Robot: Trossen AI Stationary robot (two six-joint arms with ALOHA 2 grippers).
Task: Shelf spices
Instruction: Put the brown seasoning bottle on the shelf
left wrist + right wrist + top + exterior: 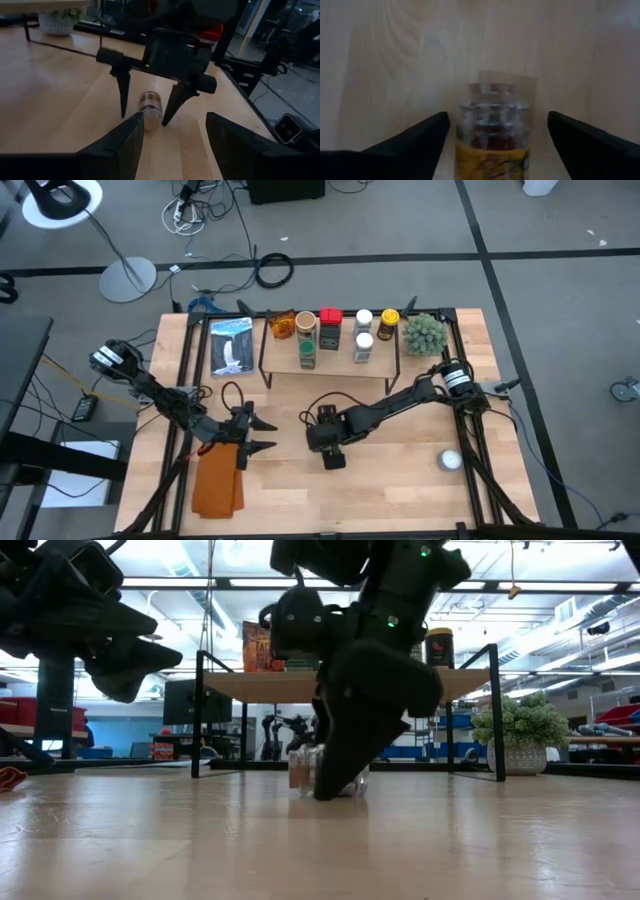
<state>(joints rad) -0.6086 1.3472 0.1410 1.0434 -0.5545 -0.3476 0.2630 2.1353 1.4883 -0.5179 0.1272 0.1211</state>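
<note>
Right end effector [331,457]: near the middle of the bench, pointing straight down, its fingers spread wide on either side of a small jar without touching it; nothing is gripped.
Jar under it [150,104]: clear glass with a yellow label, lying on its side on the bench between the two dark fingers; in the right wrist view it [492,135] sits in the gap with bare wood on both sides.
Left end effector [262,434]: at about 9 o'clock from the right one, hovering over the bench with its fingers parted and nothing between them, pointed toward the jar.
Shelf [330,363]: at 12 o'clock from the right end effector, a low light-wood board on thin black legs, toward the far edge of the bench.
Spices on the shelf: an amber bag [282,325] at the left end, a tan-lidded jar [305,322] with a green-lidded jar [307,352] in front of it, a red tin [330,328], two white-capped jars [363,335] one behind the other, and a yellow-lidded jar [389,323] at the right end.
Plant ball [424,334]: spiky green, just off the shelf's right end, at about 1 o'clock from the right end effector.
White dome [450,461]: on the bench at 3 o'clock from the right end effector, well apart from it.
Orange cloth [218,483]: lying on the bench beneath the left end effector, toward 7 o'clock.
Picture card [230,345]: flat on the bench just left of the shelf.
</note>
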